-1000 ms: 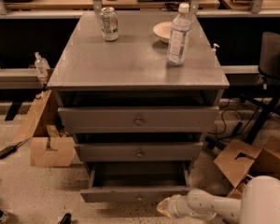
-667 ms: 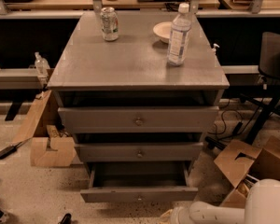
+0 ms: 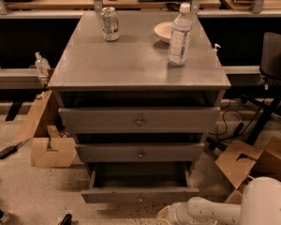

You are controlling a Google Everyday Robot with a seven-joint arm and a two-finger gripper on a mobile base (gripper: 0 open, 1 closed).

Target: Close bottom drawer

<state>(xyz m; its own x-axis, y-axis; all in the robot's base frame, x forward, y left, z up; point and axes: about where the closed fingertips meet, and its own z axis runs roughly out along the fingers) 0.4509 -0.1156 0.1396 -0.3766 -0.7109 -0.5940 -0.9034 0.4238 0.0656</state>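
Zero closing travel is done, the operator reports: the bottom drawer [image 3: 139, 194], narrowest of three grey wooden drawers with a low flat front and one small round metal knob, stands pulled well out of the grey wooden cabinet [image 3: 136, 62], its plain box open to view. Where is it relative to the jaws?

The technician answers: The front panel lies just above the jaws in the view and slightly toward the view's left, near but apparently not touching. The gripper [image 3: 163, 214], the pale tip of the white arm [image 3: 210, 211], sits at the bottom edge of the view. Whether it is set wide or narrow cannot be told.

Operator: What lies farther from the jaws?

Technician: Higher still are the mid-width grey drawer [image 3: 139, 152] and the widest grey drawer [image 3: 139, 121], both set farther in than the bottom one. Farthest, on the cabinet top, are a silver drink can [image 3: 110, 23], a white bowl [image 3: 163, 31] and a clear plastic water bottle [image 3: 180, 34].

Operator: Remaining work?

Technician: By judgement, the entire inward push.

Operator: Change against one second ago?

Technician: The drawer projects the same amount. The gripper sits lower in the view, farther from the panel's lower edge.
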